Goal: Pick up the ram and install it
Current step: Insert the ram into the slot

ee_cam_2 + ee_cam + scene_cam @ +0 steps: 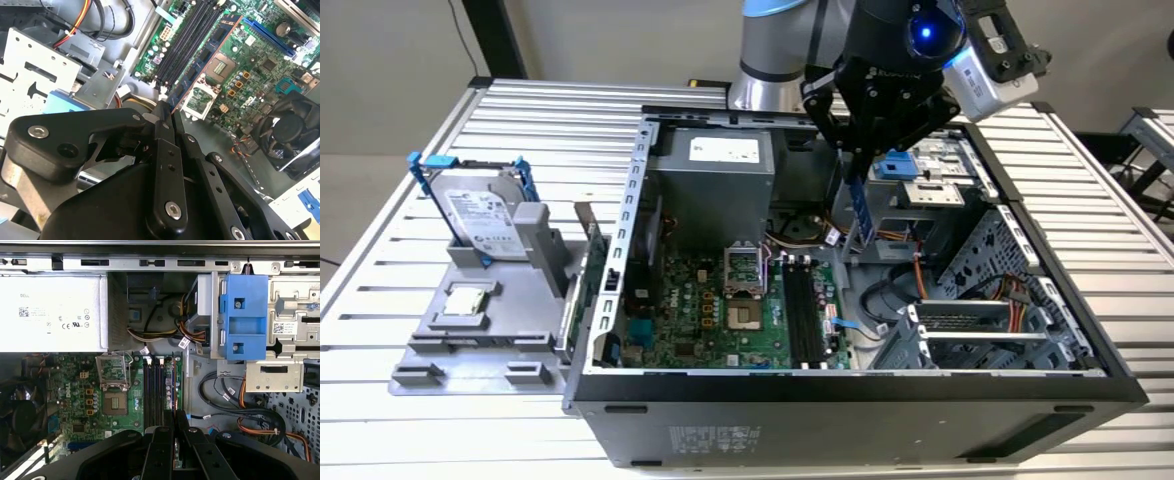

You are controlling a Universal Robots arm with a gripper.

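Holds the ram (pixel 859 205) in the gripper (pixel 855 152), jaws narrow and clamped on its upper end. Hangs upright over the open computer case (pixel 854 395), lower end toward the motherboard (pixel 707 310) and near the memory slots (pixel 803 310), not yet seated. From the exterior view also: on the bench (pixel 400 440), at the exterior view's left of the case, a grey stand (pixel 454 345) carrying an upright hard drive (pixel 478 215) in a blue frame and a small square processor chip (pixel 464 300) lying flat. From the first wrist view: the ram (pixel 174 390) edge-on as a thin line just beside the slots, plus an empty processor socket (pixel 114 402), a power supply (pixel 50 315) and a blue bracket (pixel 243 315). From the second wrist view: the flat face of the ram (pixel 205 55) with its row of chips, and a black fan (pixel 290 132).
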